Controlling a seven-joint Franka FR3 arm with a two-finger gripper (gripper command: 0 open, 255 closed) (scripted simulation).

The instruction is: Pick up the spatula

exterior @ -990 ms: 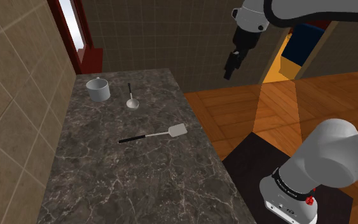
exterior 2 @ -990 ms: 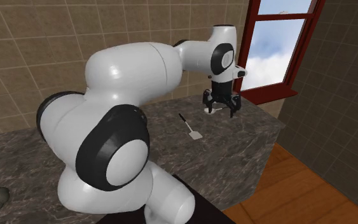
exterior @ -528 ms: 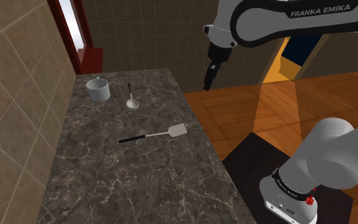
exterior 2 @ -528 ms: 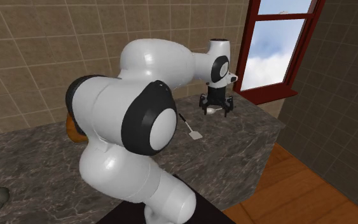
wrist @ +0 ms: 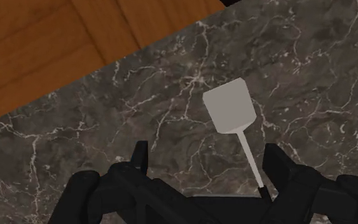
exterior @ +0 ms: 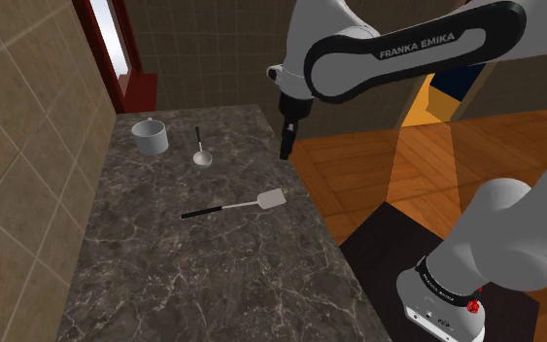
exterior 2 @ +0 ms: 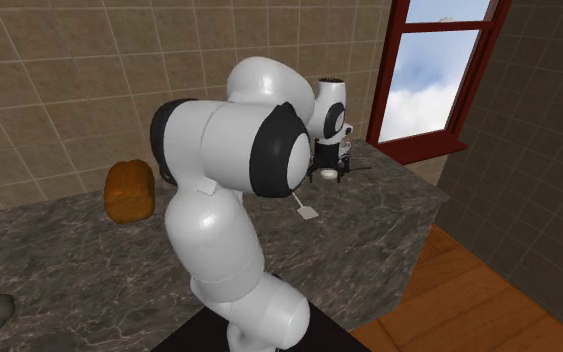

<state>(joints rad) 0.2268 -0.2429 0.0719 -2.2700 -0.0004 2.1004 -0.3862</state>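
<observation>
The spatula (exterior: 234,206) lies flat on the dark marble counter (exterior: 164,282), its pale square blade (exterior: 272,199) toward the counter's floor-side edge and its thin black handle pointing away from that edge. My black gripper (exterior: 284,148) hangs well above the counter's edge, beyond the blade, fingers pointing down. In the wrist view the blade (wrist: 229,106) lies ahead of my gripper (wrist: 206,162), with the shaft running back toward one fingertip (wrist: 278,159). The fingers stand apart with nothing between them. In the second exterior view, the blade (exterior 2: 310,212) shows below the gripper (exterior 2: 328,172).
A grey mug (exterior: 150,136) and a small ladle (exterior: 201,152) stand at the counter's far end by the red-framed window (exterior: 116,49). A brown loaf (exterior 2: 129,190) sits by the tiled wall. Wooden floor (exterior: 388,165) lies past the counter's edge.
The arm has swung toward the shoulder view's left and down, carrying the gripper from over the wooden floor to above the counter's edge near the spatula's blade. The spatula has not moved.
</observation>
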